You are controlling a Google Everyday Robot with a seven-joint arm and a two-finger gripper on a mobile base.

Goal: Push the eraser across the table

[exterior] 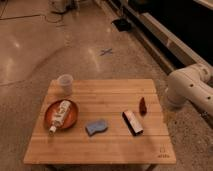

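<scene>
The eraser [132, 122], an oblong block with a white top over a black base, lies on the right half of the table [115, 145], angled toward the front right. The table is low and square with a light bamboo-plank top and a small dark logo [163, 156] at its front right corner. A white robot arm segment [189, 90] reaches in from the right edge of the view, just off the table's right side. The gripper itself is out of view.
A small dark red bottle-like thing [142, 106] stands just right of the eraser. A wavy-edged blue sponge [96, 127] lies left of it. An orange bowl [61, 115] holds a white bottle. A translucent cup [65, 83] stands at the back left. A blue cross [106, 51] marks the floor.
</scene>
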